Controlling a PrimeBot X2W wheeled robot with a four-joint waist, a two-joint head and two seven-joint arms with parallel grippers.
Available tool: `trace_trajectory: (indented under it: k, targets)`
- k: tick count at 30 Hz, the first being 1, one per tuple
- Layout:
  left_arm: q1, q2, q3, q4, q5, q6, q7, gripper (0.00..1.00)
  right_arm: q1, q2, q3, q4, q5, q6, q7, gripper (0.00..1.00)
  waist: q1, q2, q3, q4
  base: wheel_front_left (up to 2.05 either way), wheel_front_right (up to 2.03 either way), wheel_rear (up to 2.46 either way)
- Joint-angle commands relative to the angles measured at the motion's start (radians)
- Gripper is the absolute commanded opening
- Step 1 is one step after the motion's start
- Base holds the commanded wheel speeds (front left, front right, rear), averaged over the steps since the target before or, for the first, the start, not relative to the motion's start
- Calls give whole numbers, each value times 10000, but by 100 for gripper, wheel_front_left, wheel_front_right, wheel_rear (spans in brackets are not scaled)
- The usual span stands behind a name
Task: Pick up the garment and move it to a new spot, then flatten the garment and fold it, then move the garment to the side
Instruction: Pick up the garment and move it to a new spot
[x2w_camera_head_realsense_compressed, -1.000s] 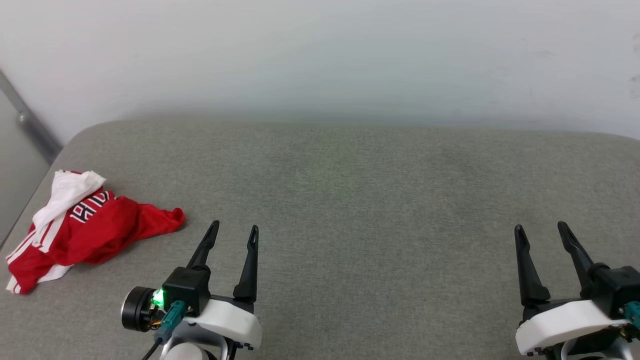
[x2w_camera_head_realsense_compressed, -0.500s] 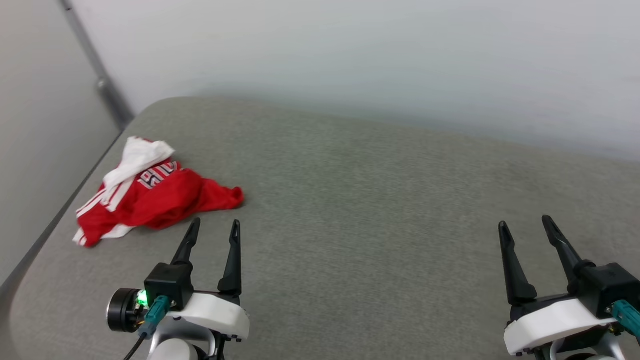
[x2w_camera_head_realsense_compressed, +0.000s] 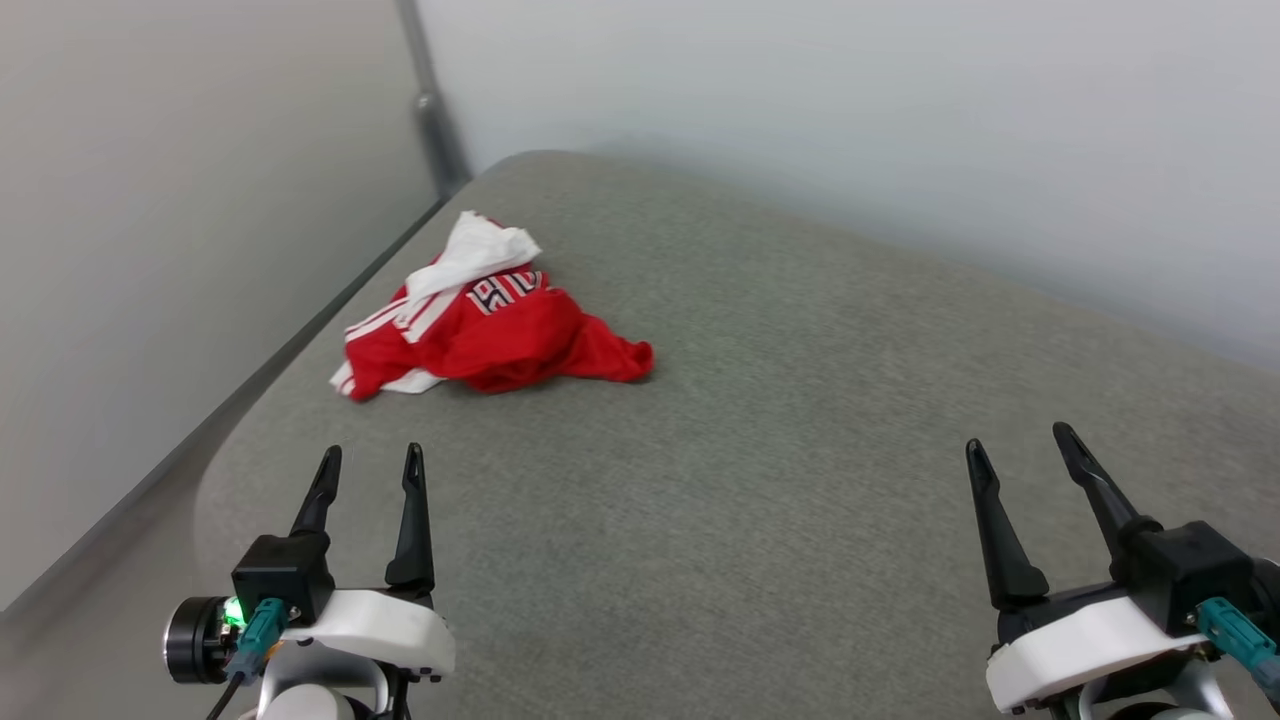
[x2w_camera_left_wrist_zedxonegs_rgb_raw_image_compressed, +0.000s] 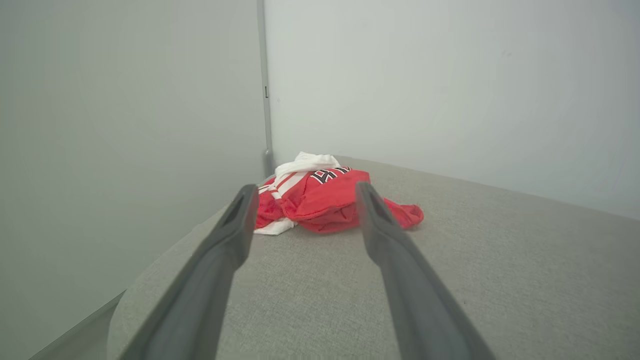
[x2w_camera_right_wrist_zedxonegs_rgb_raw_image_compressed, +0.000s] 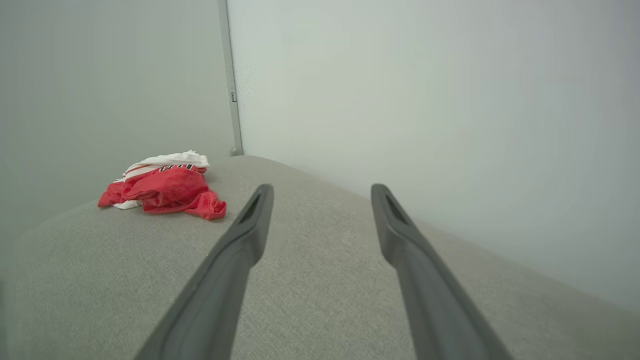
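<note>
- Found the garment (x2w_camera_head_realsense_compressed: 490, 325) crumpled in a low heap near the far left corner of the desk (x2w_camera_head_realsense_compressed: 800, 450), close to its left edge; not held, not touched.
- Left pincer (x2w_camera_head_realsense_compressed: 371, 453): fingers apart, nothing between them, well above the near left part of the desk.
- Right pincer (x2w_camera_head_realsense_compressed: 1017, 439): fingers likewise apart and empty, well apart from the heap.
- Deciding relation: heap straight ahead of the left pincer and a little to its right; ahead and far to the left of the right pincer. Left arm judged clearly the nearer.
- Long axis of the heap roughly crosswise to the left pincer's fingers: striped hem at the left end, a loose red tail at the right end, white sleeve on the far top.
- Left wrist view: heap framed between the two fingers, hence well lined up for a forward reach; height of the folds plain here.
- Right wrist view: heap off to the left, outside the fingers' line.
- Head view: both pincers and the bare gap to the heap together; lettering partly legible, creased.
- Judged step: pick-up not yet begun; forward reach needed first.
</note>
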Motion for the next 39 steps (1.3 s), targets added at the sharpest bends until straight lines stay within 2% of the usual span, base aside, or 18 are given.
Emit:
trace_trajectory:
  k: [1,10,14,17,23,30,39]
  targets:
    - [46,39,45,6,3,15,-24,100,-45,14,14,-60,-63,-5,13,100,0,0,62,460,0,0,0]
    - [157,-33,532,-321,-99,98,-24,100,-574,13,370,131,-103,-5,94,100,0,0,357,666,0,0,0]
    - [-218,-40,548,-201,-133,-25,-24,100,-655,13,365,72,-154,-5,105,100,0,0,507,663,0,0,0]
    - [-785,57,472,106,-117,-193,-22,100,-687,13,327,-69,-254,-5,159,100,0,0,721,653,0,0,0]
    - [-2981,564,448,878,-289,-462,353,100,-1133,13,516,-453,-576,-5,455,100,0,0,1650,1,0,0,0]
    - [-5707,1652,720,1758,-845,-710,2333,100,-1962,12,856,-681,-987,-5,559,100,0,0,3039,-1157,0,0,0]
    - [-7548,3384,772,3846,-1842,-926,6315,100,-2920,13,1277,-695,-987,-5,241,100,0,0,4442,-2532,0,0,0]
